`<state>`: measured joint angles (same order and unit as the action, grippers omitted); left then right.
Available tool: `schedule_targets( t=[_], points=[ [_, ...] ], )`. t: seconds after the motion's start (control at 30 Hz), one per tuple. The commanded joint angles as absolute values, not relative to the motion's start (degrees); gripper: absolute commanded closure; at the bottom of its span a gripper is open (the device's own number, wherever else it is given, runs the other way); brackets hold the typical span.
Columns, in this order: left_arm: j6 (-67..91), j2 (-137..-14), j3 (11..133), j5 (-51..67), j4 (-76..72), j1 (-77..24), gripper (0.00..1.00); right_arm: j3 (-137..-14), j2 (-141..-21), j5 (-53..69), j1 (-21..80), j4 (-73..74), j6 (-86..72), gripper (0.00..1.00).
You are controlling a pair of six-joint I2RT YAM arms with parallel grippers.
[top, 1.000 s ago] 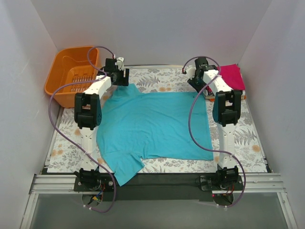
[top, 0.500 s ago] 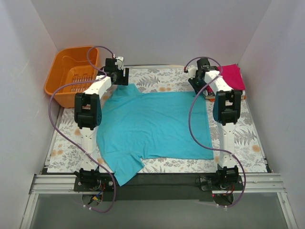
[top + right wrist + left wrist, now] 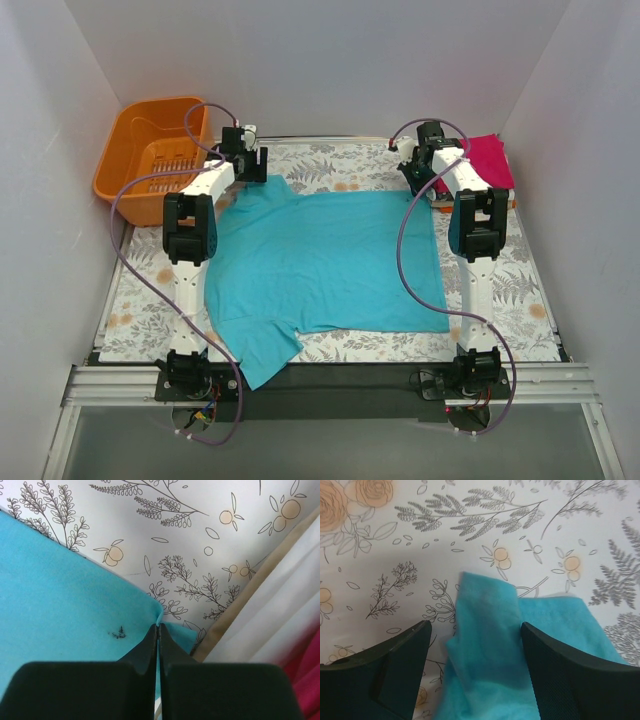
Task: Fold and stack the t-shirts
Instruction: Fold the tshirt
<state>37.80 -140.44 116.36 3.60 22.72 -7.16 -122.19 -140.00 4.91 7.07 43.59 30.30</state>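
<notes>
A teal t-shirt (image 3: 320, 265) lies spread flat on the patterned table cover, one sleeve hanging toward the near edge. My left gripper (image 3: 248, 165) is open over the shirt's far-left sleeve (image 3: 487, 630), one finger on each side of the bunched cloth. My right gripper (image 3: 418, 170) is shut on the shirt's far-right corner (image 3: 159, 622), pinching a fold of teal cloth between the fingertips. A folded magenta-pink shirt (image 3: 487, 160) lies on a stack at the far right; white cloth (image 3: 280, 615) under it shows in the right wrist view.
An orange plastic basket (image 3: 150, 155) stands at the far left, on the floral cover (image 3: 140, 300). White walls close in on the left, back and right. The stack of folded shirts sits close to the right gripper.
Both grippers have moved slightly lower. The teal shirt lies much the same.
</notes>
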Motion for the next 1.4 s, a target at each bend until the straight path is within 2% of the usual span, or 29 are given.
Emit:
schedule_targets(
  t=[0.0,0.07,0.17,0.2,0.23,0.3,0.53,0.9,1.0,1.17,1.27,1.37],
  points=[
    [37.9,-141.3,118.8,4.0,23.4,-6.9,0.34,-120.8,-142.3,5.7,6.7,46.0,30.8,0.99],
    [38.2,-141.5,118.6,4.7,23.7,-6.9,0.36,-120.2,-141.6,5.8,6.9,46.1,31.0,0.99],
    [39.0,-140.8,117.2,7.0,23.8,-7.0,0.5,-120.0,-140.7,5.9,7.4,46.1,31.1,0.99],
    [39.0,-140.5,116.9,7.6,23.6,-7.0,0.59,-120.1,-140.5,5.9,7.6,46.1,31.3,0.99],
    [39.2,-139.9,117.2,7.9,23.4,-7.0,0.81,-120.1,-139.8,5.8,7.7,46.1,31.3,0.99],
    [39.2,-139.1,118.0,7.3,23.3,-7.0,1.0,-120.3,-138.4,5.8,8.1,46.1,31.4,0.99],
    [37.1,-129.0,117.4,7.6,21.0,-5.5,1.0,-118.5,-131.5,4.7,8.1,45.9,33.3,0.99],
    [30.0,-108.6,97.1,14.3,19.2,-5.3,1.0,-107.0,-119.2,5.7,8.2,45.9,38.0,0.99],
    [27.7,-102.0,87.7,15.1,18.8,-5.3,1.0,-101.3,-115.7,5.8,8.1,45.9,39.4,0.99],
    [23.6,-86.1,64.5,15.6,16.3,-5.5,1.0,-89.2,-108.9,8.5,8.2,45.8,41.7,0.99],
    [22.7,-81.3,52.0,15.5,14.8,-5.6,1.0,-81.6,-108.0,9.6,8.1,44.5,41.5,0.99],
    [23.3,-81.0,45.5,13.1,11.9,-6.2,1.0,-78.2,-112.0,10.5,8.3,43.3,40.2,0.99]
  ],
)
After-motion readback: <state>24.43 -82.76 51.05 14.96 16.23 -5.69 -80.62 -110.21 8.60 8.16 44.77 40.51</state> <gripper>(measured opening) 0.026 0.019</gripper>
